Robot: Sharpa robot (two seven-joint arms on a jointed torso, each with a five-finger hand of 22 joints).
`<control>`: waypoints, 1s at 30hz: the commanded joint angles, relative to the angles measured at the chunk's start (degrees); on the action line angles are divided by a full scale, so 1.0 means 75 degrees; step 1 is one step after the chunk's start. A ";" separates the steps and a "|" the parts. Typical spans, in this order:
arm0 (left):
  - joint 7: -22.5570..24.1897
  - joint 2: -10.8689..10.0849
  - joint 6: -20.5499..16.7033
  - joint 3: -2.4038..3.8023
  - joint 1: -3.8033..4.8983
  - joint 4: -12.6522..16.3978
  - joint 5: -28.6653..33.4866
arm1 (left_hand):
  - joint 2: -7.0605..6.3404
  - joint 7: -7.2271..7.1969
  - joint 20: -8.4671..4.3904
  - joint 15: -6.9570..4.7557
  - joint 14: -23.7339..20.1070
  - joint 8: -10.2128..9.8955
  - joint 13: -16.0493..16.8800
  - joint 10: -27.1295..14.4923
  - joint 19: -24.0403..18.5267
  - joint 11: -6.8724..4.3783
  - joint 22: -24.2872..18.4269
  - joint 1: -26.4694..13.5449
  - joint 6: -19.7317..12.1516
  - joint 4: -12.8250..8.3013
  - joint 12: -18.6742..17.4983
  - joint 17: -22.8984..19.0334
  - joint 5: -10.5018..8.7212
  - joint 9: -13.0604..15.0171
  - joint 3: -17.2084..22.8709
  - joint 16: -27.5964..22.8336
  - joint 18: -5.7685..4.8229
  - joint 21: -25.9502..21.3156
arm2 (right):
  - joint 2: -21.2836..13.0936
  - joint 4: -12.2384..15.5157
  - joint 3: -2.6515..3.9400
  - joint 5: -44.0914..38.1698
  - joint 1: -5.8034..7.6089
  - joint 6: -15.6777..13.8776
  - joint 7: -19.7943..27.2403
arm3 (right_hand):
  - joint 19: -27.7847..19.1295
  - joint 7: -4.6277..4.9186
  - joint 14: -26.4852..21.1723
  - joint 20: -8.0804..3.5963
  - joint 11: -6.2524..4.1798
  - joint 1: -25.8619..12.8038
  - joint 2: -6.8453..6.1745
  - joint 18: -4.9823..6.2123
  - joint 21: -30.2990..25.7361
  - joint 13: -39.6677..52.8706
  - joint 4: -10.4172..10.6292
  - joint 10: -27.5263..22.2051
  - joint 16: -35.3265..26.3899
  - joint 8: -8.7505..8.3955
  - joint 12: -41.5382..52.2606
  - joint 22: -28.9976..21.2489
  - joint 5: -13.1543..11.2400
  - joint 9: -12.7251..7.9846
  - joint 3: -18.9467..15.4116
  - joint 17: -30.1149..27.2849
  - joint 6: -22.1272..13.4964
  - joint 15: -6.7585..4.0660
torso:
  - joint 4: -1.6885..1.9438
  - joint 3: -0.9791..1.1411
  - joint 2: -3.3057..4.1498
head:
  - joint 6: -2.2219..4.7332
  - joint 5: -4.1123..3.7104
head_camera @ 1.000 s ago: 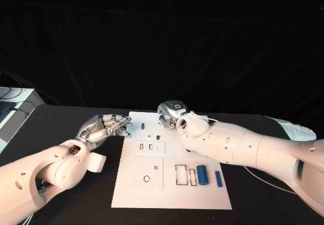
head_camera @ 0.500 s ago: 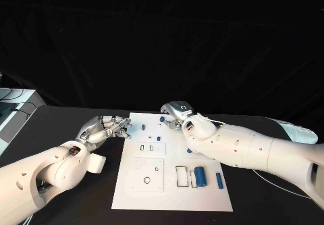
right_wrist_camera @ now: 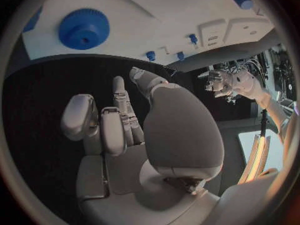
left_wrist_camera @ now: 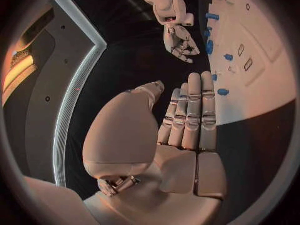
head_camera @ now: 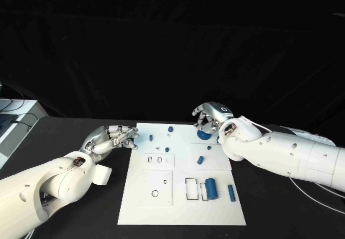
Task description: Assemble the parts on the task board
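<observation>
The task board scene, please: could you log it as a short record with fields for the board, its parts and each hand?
board: white task board lying flat on the black table
parts: blue gear at the far edge; large blue cylinder and slimmer blue pin lying near the front right
left hand: left hand beside the board's left edge, holding nothing
right hand: right hand by the blue gear, holding nothing
</observation>
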 commanded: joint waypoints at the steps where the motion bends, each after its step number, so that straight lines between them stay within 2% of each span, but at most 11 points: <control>1: 0.0085 0.0013 0.0206 0.0006 -0.0019 -0.0010 0.0064 | 0.0009 -0.0015 0.0009 0.0008 -0.0063 -0.0033 -0.0002 -0.0058 -0.0065 0.0000 0.0009 0.0077 -0.0063 -0.0011 -0.0044 0.0013 -0.0022 0.0007 0.0024 0.0027 0.0010 0.0048 | -0.0265 0.0028 0.0011 0.1082 0.0074 0.1026 0.0219 | 0.0187 -0.0194 0.0248 -0.0108 -0.0148 0.0228 0.0040 -0.0189 0.0296 0.4394 0.0050 -0.0647 0.0224 0.0100 0.4217 0.0437 0.0296 0.0084 -0.0597 0.0349 0.0057 -0.0049 | -0.0061 0.0021 -0.0047 | -0.0018 -0.0014; 2: 0.0089 0.0007 0.0212 0.0006 -0.0022 -0.0013 0.0065 | 0.0009 -0.0016 0.0009 0.0009 -0.0068 -0.0033 -0.0002 -0.0058 -0.0069 0.0000 0.0011 0.0079 -0.0062 -0.0014 -0.0043 0.0016 -0.0023 0.0008 0.0026 0.0028 0.0010 0.0051 | -0.0319 0.0020 0.0011 0.1144 0.0086 0.1158 0.0206 | 0.0214 -0.0067 0.0264 -0.0111 -0.0136 0.0107 0.0125 -0.0196 0.0353 0.5051 0.0167 -0.0387 0.0263 0.0110 0.4864 0.0514 0.0257 0.0088 -0.0614 0.0458 0.0068 -0.0053 | -0.0072 0.0028 -0.0049 | -0.0019 -0.0006; 3: 0.0094 0.0001 0.0218 0.0005 -0.0026 -0.0018 0.0066 | 0.0009 -0.0016 0.0009 0.0009 -0.0068 -0.0033 -0.0002 -0.0058 -0.0069 0.0000 0.0011 0.0079 -0.0062 -0.0014 -0.0043 0.0016 -0.0023 0.0008 0.0026 0.0028 0.0010 0.0051 | -0.0374 0.0007 0.0012 0.1216 0.0098 0.1309 0.0185 | 0.0330 -0.0060 0.0342 -0.0076 -0.0081 0.0136 0.0133 -0.0243 0.0575 0.7185 0.0285 0.0150 0.0451 0.0157 0.6907 0.0811 0.0287 0.0104 -0.0689 0.0890 0.0095 0.0002 | -0.0077 0.0031 -0.0054 | -0.0022 -0.0003; 4: 0.0099 -0.0004 0.0221 0.0005 -0.0031 -0.0023 0.0066 | 0.0009 -0.0016 0.0009 0.0009 -0.0068 -0.0033 -0.0002 -0.0058 -0.0069 0.0000 0.0011 0.0079 -0.0062 -0.0014 -0.0043 0.0016 -0.0023 0.0008 0.0026 0.0028 0.0010 0.0051 | -0.0412 -0.0009 0.0012 0.1274 0.0107 0.1454 0.0157 | 0.0423 -0.0020 0.0405 -0.0041 -0.0061 0.0125 0.0156 -0.0294 0.0764 0.8336 0.0369 0.0605 0.0598 0.0183 0.7992 0.1052 0.0282 0.0110 -0.0734 0.1267 0.0096 0.0012 | -0.0074 0.0039 -0.0052 | -0.0014 -0.0010; 8: 0.0112 -0.0012 0.0227 0.0005 -0.0046 -0.0041 0.0071 | 0.0009 -0.0016 0.0009 0.0009 -0.0068 -0.0033 -0.0002 -0.0058 -0.0069 0.0000 0.0011 0.0079 -0.0062 -0.0014 -0.0043 0.0016 -0.0023 0.0008 0.0026 0.0028 0.0010 0.0051 | -0.0441 -0.0091 0.0012 0.1372 0.0125 0.1891 0.0026 | 0.0669 0.0049 0.0554 0.0039 0.0033 0.0153 0.0227 -0.0421 0.1293 0.9932 0.0553 0.1457 0.0935 0.0247 0.9451 0.1713 0.0261 0.0117 -0.0858 0.2199 0.0035 0.0094 | -0.0079 0.0071 -0.0051 | -0.0023 -0.0016; 12: 0.0117 -0.0006 0.0239 0.0005 -0.0055 -0.0037 0.0074 | 0.0009 -0.0016 0.0009 0.0009 -0.0068 -0.0033 -0.0002 -0.0058 -0.0069 0.0000 0.0011 0.0079 -0.0062 -0.0014 -0.0043 0.0016 -0.0023 0.0008 0.0026 0.0028 0.0010 0.0051 | -0.0401 -0.0161 0.0011 0.1386 0.0133 0.2112 -0.0130 | 0.0773 0.0070 0.0613 0.0067 0.0059 0.0165 0.0282 -0.0478 0.1529 1.0278 0.0663 0.1713 0.1048 0.0304 0.9750 0.2003 0.0235 0.0126 -0.0983 0.2567 0.0020 0.0130 | -0.0048 0.0046 -0.0046 | -0.0042 -0.0048; 18: 0.0115 -0.0013 0.0243 0.0005 -0.0063 -0.0027 0.0075 | 0.0009 -0.0016 0.0009 0.0009 -0.0068 -0.0033 -0.0002 -0.0058 -0.0069 0.0000 0.0011 0.0079 -0.0062 -0.0014 -0.0043 0.0016 -0.0023 0.0008 0.0026 0.0028 0.0010 0.0051 | -0.0345 -0.0235 0.0011 0.1420 0.0136 0.2202 -0.0272 | 0.0841 0.0075 0.0646 0.0086 0.0071 0.0151 0.0306 -0.0516 0.1681 1.0313 0.0782 0.1742 0.1106 0.0356 0.9780 0.2191 0.0271 0.0135 -0.1129 0.2768 0.0014 0.0146 | -0.0019 0.0050 -0.0038 | -0.0080 -0.0070; 23: 0.0113 -0.0030 0.0238 0.0005 -0.0066 -0.0022 0.0075 | 0.0009 -0.0016 0.0009 0.0009 -0.0068 -0.0033 -0.0002 -0.0058 -0.0069 0.0000 0.0011 0.0079 -0.0062 -0.0014 -0.0043 0.0016 -0.0023 0.0008 0.0026 0.0028 0.0010 0.0051 | -0.0293 -0.0244 0.0009 0.1439 0.0129 0.2334 -0.0358 | 0.0887 0.0081 0.0672 0.0097 0.0080 0.0131 0.0301 -0.0542 0.1783 1.0313 0.0875 0.1742 0.1144 0.0382 0.9780 0.2316 0.0270 0.0138 -0.1271 0.2911 -0.0012 0.0157 | -0.0034 0.0042 -0.0037 | -0.0112 -0.0071; 26: 0.0112 -0.0035 0.0237 0.0005 -0.0067 -0.0017 0.0075 | 0.0007 -0.0016 0.0010 0.0010 -0.0087 -0.0034 -0.0002 -0.0059 -0.0086 0.0000 0.0019 0.0088 -0.0061 -0.0027 -0.0041 0.0029 -0.0024 0.0012 0.0037 0.0032 0.0009 0.0063 | -0.0222 -0.0316 0.0007 0.1371 0.0123 0.2266 -0.0433 | 0.0894 0.0087 0.0677 0.0102 0.0086 0.0134 0.0308 -0.0546 0.1801 1.0313 0.0906 0.1742 0.1152 0.0382 0.9780 0.2338 0.0263 0.0135 -0.1317 0.2941 -0.0039 0.0162 | -0.0042 0.0051 -0.0032 | -0.0117 -0.0062; 30: 0.0107 -0.0029 0.0243 0.0006 -0.0067 -0.0008 0.0075 | 0.0008 -0.0016 0.0010 0.0010 -0.0089 -0.0034 -0.0001 -0.0060 -0.0088 0.0000 0.0020 0.0089 -0.0061 -0.0028 -0.0041 0.0031 -0.0023 0.0012 0.0039 0.0033 0.0009 0.0065 | -0.0148 -0.0424 0.0006 0.1284 0.0120 0.2201 -0.0465 | 0.0905 0.0095 0.0680 0.0107 0.0093 0.0151 0.0326 -0.0553 0.1827 1.0313 0.0926 0.1742 0.1157 0.0376 0.9780 0.2370 0.0259 0.0131 -0.1340 0.2959 -0.0073 0.0168 | -0.0014 0.0039 -0.0044 | -0.0140 -0.0109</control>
